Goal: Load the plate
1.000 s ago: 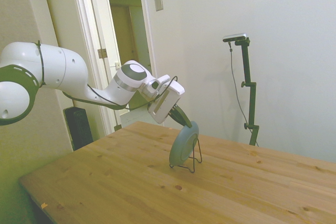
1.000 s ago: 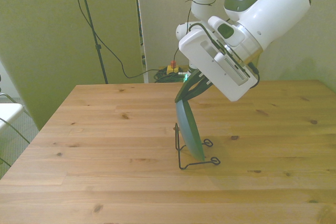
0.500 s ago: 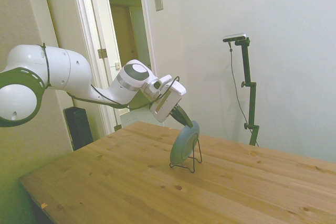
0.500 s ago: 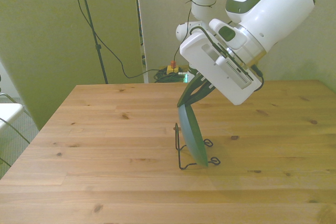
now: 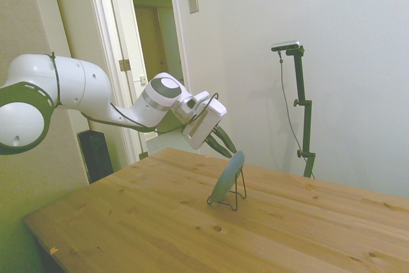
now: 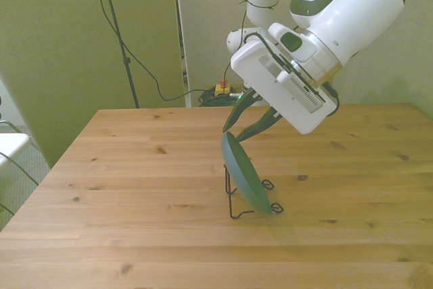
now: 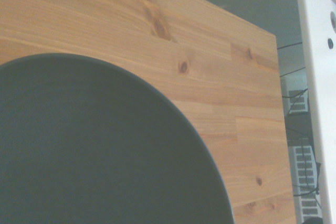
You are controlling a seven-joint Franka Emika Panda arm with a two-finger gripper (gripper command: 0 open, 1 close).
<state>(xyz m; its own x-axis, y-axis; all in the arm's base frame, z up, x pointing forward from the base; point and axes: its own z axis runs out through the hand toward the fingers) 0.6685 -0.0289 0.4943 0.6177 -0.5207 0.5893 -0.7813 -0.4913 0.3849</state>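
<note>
The plate (image 5: 228, 177), a round, matte teal-green dinner plate with a shallow raised rim, is seen standing on edge in the thin black wire stand (image 5: 236, 194) near the middle of the pale wooden table (image 5: 128, 222), tilted back against the stand's upright. In the front view, the plate (image 6: 247, 175) is propped with its lower edge held between the stand's (image 6: 238, 202) wire feet.

Just above and behind the plate's top edge, the white arm's two-finger gripper (image 6: 248, 114) is held with its dark fingers (image 6: 233, 118) spread apart, one to each side of the rim; no contact with the plate can be made out. In the wrist view only a broad dark arc of the plate (image 7: 94, 145) is shown against the table boards (image 7: 199, 56).

The plate is judged to be rigid, fairly heavy for its thinness, smooth-surfaced and breakable if tipped onto the wood. A hold is best taken at the top rim, where the thin edge can be pinched. The load appears to be done, provided the plate is left balanced on the light stand, which might be shifted by a nudge.
</note>
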